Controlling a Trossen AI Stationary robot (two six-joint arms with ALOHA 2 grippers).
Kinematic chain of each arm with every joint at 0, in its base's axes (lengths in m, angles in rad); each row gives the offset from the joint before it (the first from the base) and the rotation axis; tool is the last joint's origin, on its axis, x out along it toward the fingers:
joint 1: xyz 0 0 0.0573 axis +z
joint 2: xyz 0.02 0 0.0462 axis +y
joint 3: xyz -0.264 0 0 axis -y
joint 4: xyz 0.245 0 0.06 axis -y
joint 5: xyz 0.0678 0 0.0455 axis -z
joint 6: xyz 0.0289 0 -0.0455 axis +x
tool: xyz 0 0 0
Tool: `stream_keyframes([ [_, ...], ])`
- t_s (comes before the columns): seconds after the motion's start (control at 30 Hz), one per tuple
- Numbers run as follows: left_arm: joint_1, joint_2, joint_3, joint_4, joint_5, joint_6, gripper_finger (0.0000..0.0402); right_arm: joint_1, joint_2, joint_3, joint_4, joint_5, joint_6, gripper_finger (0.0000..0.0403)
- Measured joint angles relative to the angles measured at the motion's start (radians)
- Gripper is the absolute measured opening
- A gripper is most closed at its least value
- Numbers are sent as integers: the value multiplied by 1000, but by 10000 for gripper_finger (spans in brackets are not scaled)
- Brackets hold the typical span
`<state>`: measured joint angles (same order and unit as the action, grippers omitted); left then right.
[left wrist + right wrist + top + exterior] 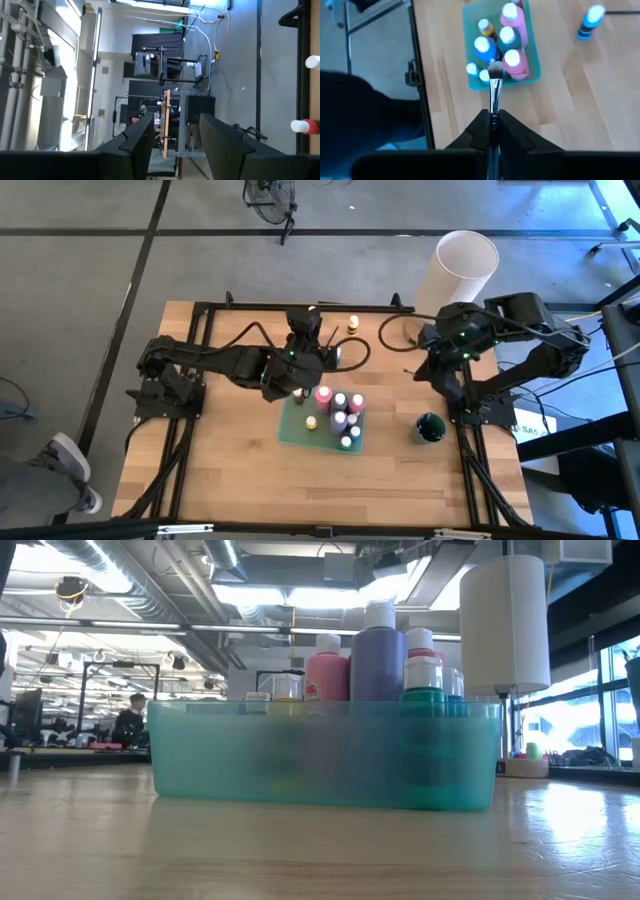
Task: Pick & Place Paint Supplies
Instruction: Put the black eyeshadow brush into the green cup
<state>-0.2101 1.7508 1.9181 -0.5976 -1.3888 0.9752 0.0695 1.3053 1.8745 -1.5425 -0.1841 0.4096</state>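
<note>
Wood table (230, 470), grey floor; left gripper (175, 132) released, right gripper (492, 131) grasping brush (494, 87).

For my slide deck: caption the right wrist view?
Right tool shut on a brush, above the teal bin of paint bottles.

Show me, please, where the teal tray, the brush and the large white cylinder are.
teal tray (300, 765), low view, front wall.
brush (495, 71), right wrist view, bristle head.
large white cylinder (460, 265), high view, side wall.
</note>
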Motion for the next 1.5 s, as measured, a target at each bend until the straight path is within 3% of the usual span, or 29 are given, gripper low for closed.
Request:
stream_keyframes([
  [0.23,30,-4,0,-60,4,-87,155,35,2,0,121,13,24,26],
  [0.4,46,-4,0,-136,5,-168,155,58,-59,63,-30,-5,20,25],
  [0.57,62,-4,0,-234,6,-278,155,91,-219,84,-21,1,25,24],
  [0.8,71,-4,0,-337,7,-367,155,105,-498,23,18,174,-38,24],
  [0.9,71,-4,0,-366,7,-399,155,95,-628,-79,120,121,-160,24],
  [1.1,71,-3,0,-465,52,-485,155,47,-918,-405,513,-57,-282,24],
  [1.33,73,-3,0,-610,71,-605,155,-52,-1136,-853,869,-256,-278,24],
  [1.5,77,-3,0,-619,166,-652,155,-97,-1219,-1059,1013,-317,-217,24],
])
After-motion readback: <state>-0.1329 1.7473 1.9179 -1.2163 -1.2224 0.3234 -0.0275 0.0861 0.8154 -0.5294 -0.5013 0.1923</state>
